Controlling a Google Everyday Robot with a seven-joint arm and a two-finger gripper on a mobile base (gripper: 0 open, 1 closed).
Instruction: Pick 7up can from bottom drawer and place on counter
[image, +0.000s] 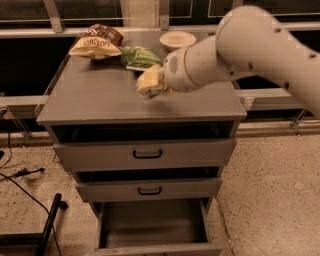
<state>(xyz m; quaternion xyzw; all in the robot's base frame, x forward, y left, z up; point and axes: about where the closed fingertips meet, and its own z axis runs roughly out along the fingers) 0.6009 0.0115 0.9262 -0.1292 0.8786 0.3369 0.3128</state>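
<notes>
My arm (272, 50) comes in from the right, its thick white upper link rising leftward to the elbow. The forearm (210, 57) runs leftward and slightly down, lying just to the right of the gripper and a little above it. The round wrist (176, 70) sits directly right of the gripper, joined to its base. The gripper (150, 81) is at the arm's left end, near the middle of my view, pointing left and tilted a little downward.
</notes>
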